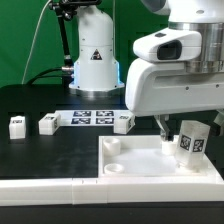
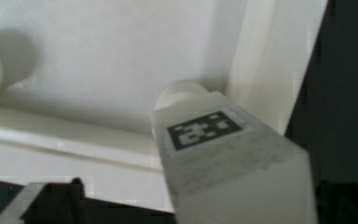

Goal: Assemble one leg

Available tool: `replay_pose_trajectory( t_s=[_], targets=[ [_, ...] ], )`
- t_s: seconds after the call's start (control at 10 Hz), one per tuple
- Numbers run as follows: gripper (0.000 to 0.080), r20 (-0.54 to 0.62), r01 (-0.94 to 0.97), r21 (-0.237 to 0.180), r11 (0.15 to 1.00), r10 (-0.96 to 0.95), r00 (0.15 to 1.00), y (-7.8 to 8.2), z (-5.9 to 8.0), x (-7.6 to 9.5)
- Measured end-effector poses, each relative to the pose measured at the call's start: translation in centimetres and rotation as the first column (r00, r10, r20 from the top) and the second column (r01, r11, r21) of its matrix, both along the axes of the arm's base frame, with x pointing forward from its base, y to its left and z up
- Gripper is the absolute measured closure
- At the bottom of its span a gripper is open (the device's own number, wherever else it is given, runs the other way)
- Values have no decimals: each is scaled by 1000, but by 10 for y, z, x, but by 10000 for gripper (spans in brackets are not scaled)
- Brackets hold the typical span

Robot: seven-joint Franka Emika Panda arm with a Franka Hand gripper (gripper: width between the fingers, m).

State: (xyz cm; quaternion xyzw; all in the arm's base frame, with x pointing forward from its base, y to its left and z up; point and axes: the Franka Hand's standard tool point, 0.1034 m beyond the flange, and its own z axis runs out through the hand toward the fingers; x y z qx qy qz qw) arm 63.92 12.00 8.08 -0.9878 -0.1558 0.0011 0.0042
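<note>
The leg (image 1: 191, 143), a stubby white block with 2 black-and-white tags, stands tilted at the panel's (image 1: 130, 166) corner between the gripper's (image 1: 176, 132) wide-apart jaws.

The end effector (image 1: 174, 133) does not clamp the leg (image 2: 226, 145) but merely flanks it, though the wrist view is blurred and its edge cuts off the leg's near end, and the panel (image 1: 135, 165) beneath the end effector runs past the exterior view's edge.
</note>
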Motion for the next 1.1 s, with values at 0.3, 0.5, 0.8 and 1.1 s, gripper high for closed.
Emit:
replay_pose_trajectory(
  t_s=[0.3, 0.5, 0.8, 1.1],
  targets=[
    [389, 0, 19, 0, 1000, -19, 1000, 0, 0, 0],
    [509, -1, 19, 0, 1000, -19, 1000, 0, 0, 0],
    [509, -1, 30, 0, 1000, -30, 1000, 0, 0, 0],
    [509, -35, 411, 17, 911, -411, 911, 1, -2, -4]
  ],
)
